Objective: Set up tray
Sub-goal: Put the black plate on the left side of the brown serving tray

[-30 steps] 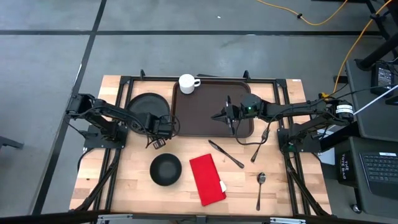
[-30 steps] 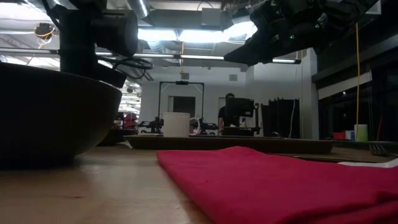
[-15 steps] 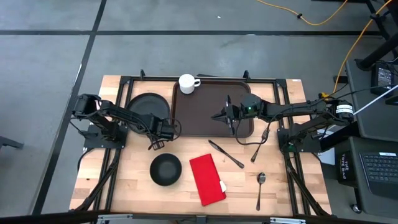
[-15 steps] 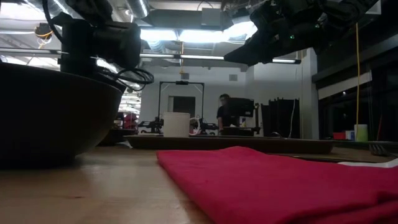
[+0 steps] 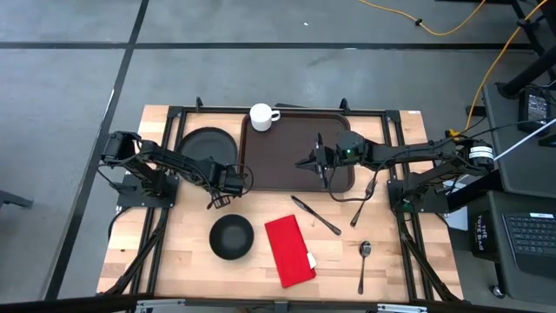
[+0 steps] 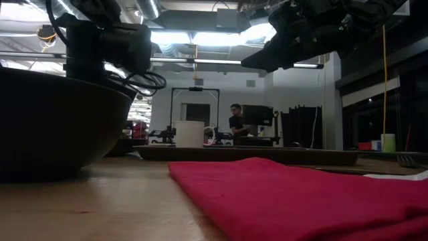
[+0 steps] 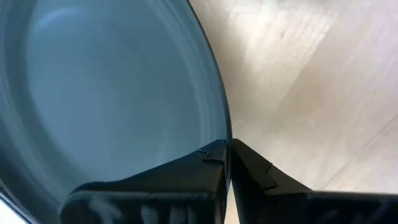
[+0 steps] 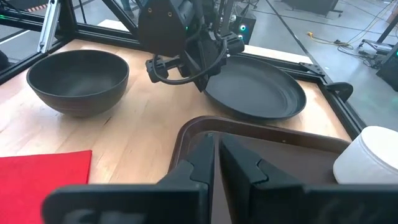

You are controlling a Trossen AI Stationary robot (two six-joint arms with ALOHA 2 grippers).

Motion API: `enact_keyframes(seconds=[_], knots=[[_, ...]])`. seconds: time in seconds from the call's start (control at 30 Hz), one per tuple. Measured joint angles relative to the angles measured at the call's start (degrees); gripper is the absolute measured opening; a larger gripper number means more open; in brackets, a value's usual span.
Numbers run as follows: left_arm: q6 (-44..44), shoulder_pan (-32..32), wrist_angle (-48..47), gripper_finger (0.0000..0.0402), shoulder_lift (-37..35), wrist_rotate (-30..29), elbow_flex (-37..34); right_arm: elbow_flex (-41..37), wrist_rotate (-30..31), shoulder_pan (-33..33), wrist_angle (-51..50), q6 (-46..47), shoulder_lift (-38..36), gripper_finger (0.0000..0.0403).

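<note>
Low view: bowl (image 6: 53,127) hides plate; tray (image 6: 247,154) edge-on only.

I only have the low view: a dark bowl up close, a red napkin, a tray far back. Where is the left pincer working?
Observer: The left pincer is at the rim of the round black plate, on the side toward the bowl. The plate sits on the table, left of the tray.
Operator: Is it gripping the plate?
Observer: It looks so. In the left wrist view its fingers are closed together right on the plate's rim.
Operator: And the right arm?
Observer: The right pincer hangs over the middle of the tray, shut and holding nothing.
</note>
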Motion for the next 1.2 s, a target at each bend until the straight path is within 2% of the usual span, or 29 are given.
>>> enact_keyframes(seconds=[0.1, 0.53, 0.8, 1.2], knots=[[-0.26, -0.55, -0.19, 0.0004, 0.00, -2.06, 0.00, -0.01, -0.01, 0.00, -0.02, 0.00, 0.00, 0.0029], [-2.60, -3.21, -2.28, 0.0002, -3.16, -4.55, 0.24, -0.01, -0.01, -0.02, -0.15, 0.00, 0.00, 0.0029], [-2.86, -4.04, -8.61, 0.0002, -4.15, -8.26, 7.74, -0.01, 0.01, -0.01, 0.17, -0.05, 0.00, 0.0029], [5.03, -3.98, -8.61, 0.0002, -4.15, -7.72, 15.89, -0.01, -0.03, -0.02, 0.17, -0.02, 0.00, 0.0029]])
